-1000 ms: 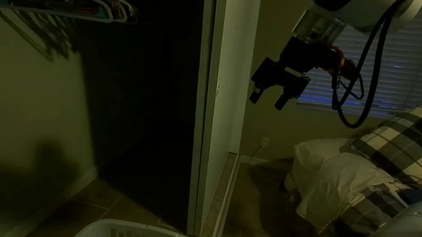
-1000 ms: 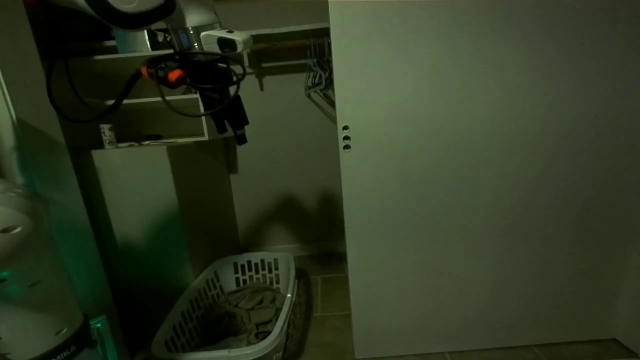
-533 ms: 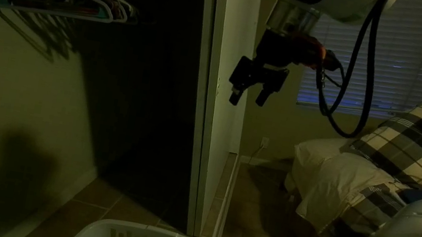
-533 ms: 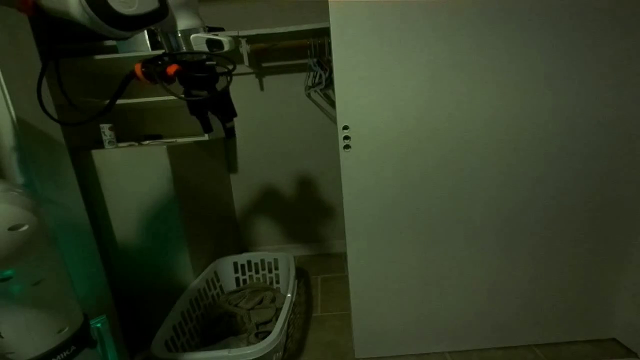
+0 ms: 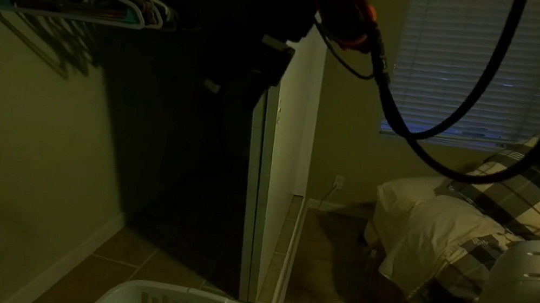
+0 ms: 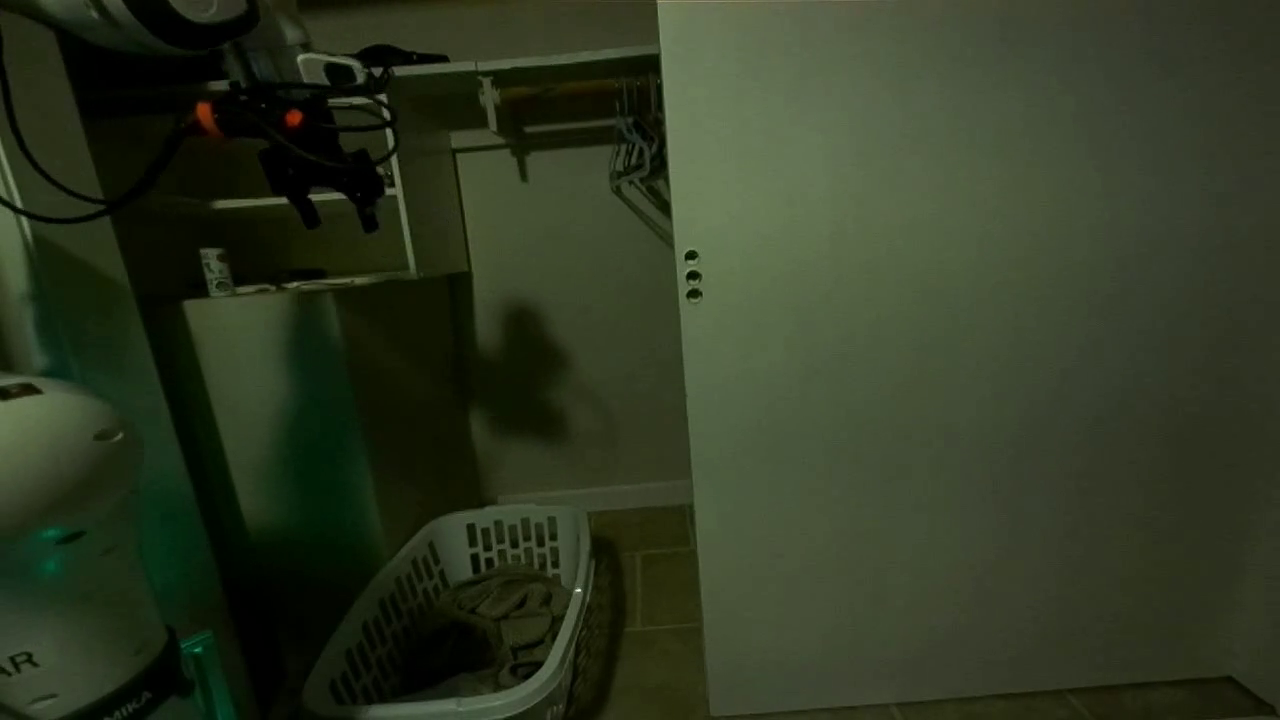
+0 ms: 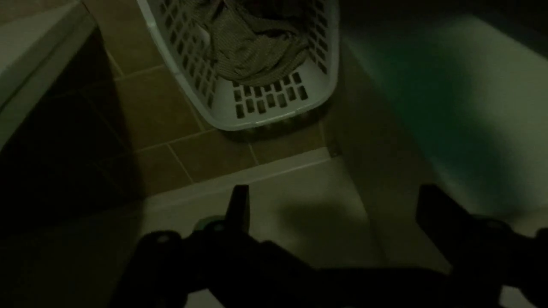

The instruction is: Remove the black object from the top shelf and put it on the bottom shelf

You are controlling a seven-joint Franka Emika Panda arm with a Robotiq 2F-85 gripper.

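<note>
A black object (image 6: 405, 55) lies on the top shelf (image 6: 560, 61) of the closet in an exterior view, partly behind the arm's wrist. The bottom shelf (image 6: 375, 279) is lower left, with a patterned can (image 6: 215, 272) and a small dark item (image 6: 302, 274) on it. My gripper (image 6: 340, 220) is open and empty, pointing down in front of the shelves, below the black object. It also shows dark against the closet in an exterior view (image 5: 231, 92). In the wrist view the gripper (image 7: 334, 192) has its fingers wide apart, with nothing between them; the black object is out of that view.
A white laundry basket (image 6: 575, 620) with cloth stands on the floor below. Hangers (image 6: 640, 165) hang from the rod right of the shelves. A sliding door (image 6: 950, 350) covers the closet's right side. A bed (image 5: 418, 215) stands beside the robot base. Arm cables hang in loops.
The arm has moved left in both exterior views, and the gripper has risen in front of the shelves. The black object on the top shelf has come more into sight. The gripper has stayed open.
</note>
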